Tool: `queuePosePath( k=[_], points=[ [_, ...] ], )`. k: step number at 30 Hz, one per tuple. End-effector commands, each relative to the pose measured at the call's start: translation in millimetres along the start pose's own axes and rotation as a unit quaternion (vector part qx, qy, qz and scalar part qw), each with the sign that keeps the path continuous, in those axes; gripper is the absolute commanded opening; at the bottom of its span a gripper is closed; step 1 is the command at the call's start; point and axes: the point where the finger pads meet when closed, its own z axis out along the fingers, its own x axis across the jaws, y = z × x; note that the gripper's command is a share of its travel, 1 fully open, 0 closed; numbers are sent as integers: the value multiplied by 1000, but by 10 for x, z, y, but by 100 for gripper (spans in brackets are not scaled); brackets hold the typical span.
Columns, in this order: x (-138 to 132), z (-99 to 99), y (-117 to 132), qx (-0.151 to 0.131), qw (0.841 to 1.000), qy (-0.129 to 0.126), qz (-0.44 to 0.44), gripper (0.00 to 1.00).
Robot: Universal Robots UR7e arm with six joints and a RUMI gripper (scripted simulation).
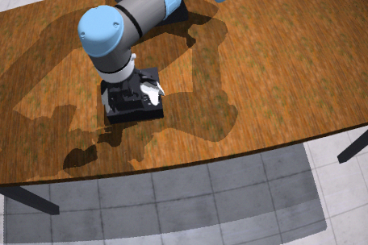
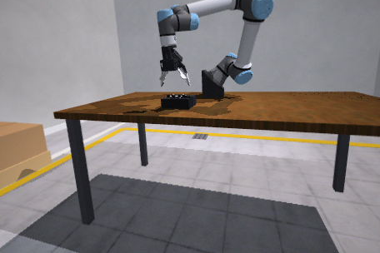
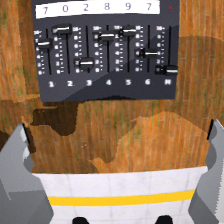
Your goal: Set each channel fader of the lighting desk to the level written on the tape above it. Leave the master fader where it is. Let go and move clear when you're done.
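White tape (image 3: 98, 8): 7 0 2 8 9 7

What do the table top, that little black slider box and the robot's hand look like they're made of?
Table top: looks like varnished wood, with streaky brown grain. Lighting desk: probably matte black plastic, with a white tape strip. Hand: dark body with pale grey fingers, maybe metal, maybe plastic.
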Motion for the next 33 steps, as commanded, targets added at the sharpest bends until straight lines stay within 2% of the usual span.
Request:
queuePosePath(
  k=[1, 23, 33],
  points=[
    [-2, -7, 2, -1, 1000, 0, 0, 100],
    [-4, -22, -16, -2, 1000, 0, 16, 100],
    [-11, -131, -148, -13, 991, 1, 132, 100]
  ],
)
